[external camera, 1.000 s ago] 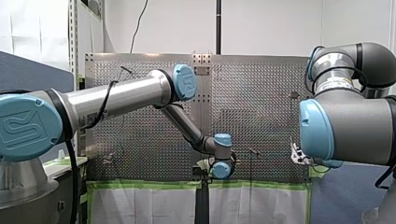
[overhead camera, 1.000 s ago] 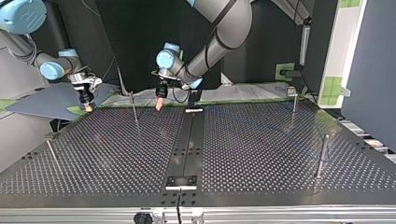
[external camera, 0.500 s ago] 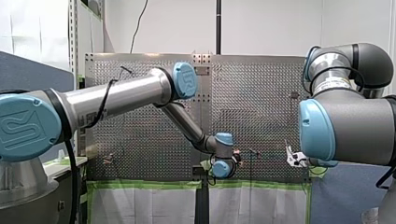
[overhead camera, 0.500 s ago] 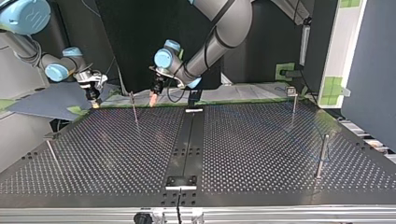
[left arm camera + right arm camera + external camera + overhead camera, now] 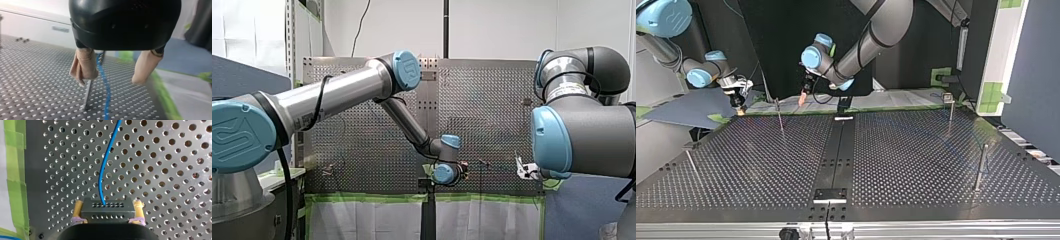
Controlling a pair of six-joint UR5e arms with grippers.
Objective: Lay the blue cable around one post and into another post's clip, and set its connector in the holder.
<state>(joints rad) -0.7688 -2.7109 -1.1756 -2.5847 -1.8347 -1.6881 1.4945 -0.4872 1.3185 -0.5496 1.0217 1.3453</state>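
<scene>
In the left wrist view my left gripper (image 5: 113, 75) stands open, its beige fingers (image 5: 83, 66) wide apart. The blue cable (image 5: 106, 87) runs on the table between them, touching neither. A thin metal post (image 5: 87, 96) stands just under one finger. In the right wrist view my right gripper (image 5: 107, 216) is shut on the dark connector (image 5: 107, 208), yellow pads on both its sides. The cable (image 5: 105, 170) leaves the connector and runs ahead over the perforated plate. In the top view my left gripper (image 5: 802, 97) hangs at the far edge beside a post (image 5: 779, 115), and my right gripper (image 5: 739, 105) is at the far left.
More posts stand at the top view's right (image 5: 950, 107) (image 5: 981, 167) and at its left (image 5: 690, 160). A black block (image 5: 831, 194) sits at the near middle edge. Green tape (image 5: 15, 182) lines the plate's edge beside my right gripper.
My left gripper has opened wider, risen and drifted toward the top view's left. My right gripper, still on the connector, has shifted a little toward the view's right.
</scene>
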